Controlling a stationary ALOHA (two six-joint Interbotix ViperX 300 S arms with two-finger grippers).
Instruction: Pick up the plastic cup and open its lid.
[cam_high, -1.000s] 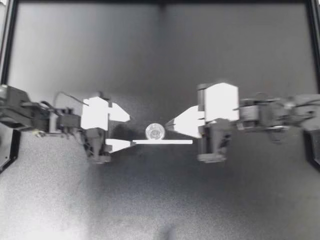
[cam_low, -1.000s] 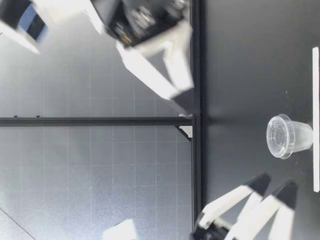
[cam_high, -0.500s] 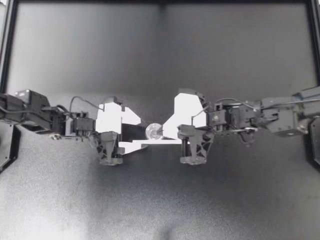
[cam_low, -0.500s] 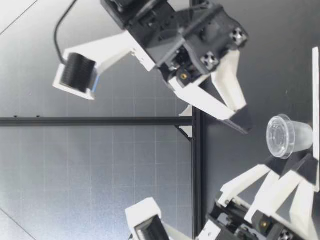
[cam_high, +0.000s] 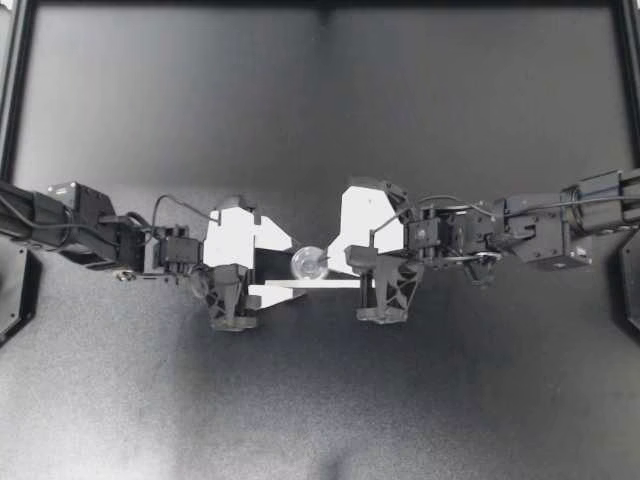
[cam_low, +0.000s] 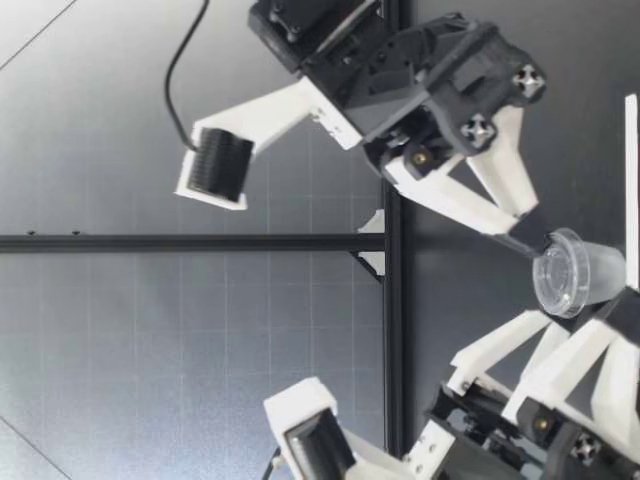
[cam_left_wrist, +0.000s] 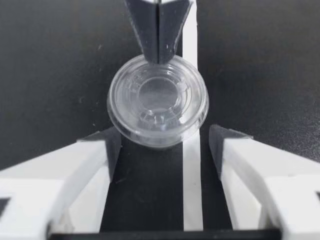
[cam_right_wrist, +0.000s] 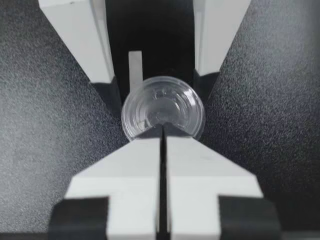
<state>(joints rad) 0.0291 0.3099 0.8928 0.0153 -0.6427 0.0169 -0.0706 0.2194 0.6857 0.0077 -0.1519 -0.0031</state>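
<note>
Top view: a small clear plastic cup (cam_high: 309, 263) stands upright at the centre of the frame on a dark table (cam_high: 320, 120). Its lid (cam_left_wrist: 157, 97) is on, and a white strip (cam_high: 340, 284) lies just below it. The left gripper (cam_high: 288, 267) reaches in from the left with its fingers (cam_left_wrist: 100, 150) spread, one on each side of the cup's body. The left wrist view does not show both pads touching the cup. The right gripper (cam_high: 332, 262) comes from the right with its fingers pressed together and holds nothing. Its tip rests against the lid's rim.

The step in hand appears to be the left gripper's grasp. It would go best if the left fingers closed on the body below the lid's rim, centred and gently, since thin plastic probably buckles under a hard squeeze. The right tip should likely push now, to tip the light cup over between the open left fingers before they close. After that, it would need to catch under the rim to pry the lid off.

Half a second ago the left fingertips stood just short of the cup; now they flank it. The right gripper's tip was then above and apart from the lid; now it has come down onto the rim. One second ago both grippers were well apart from the cup. The cup itself has not moved.
</note>
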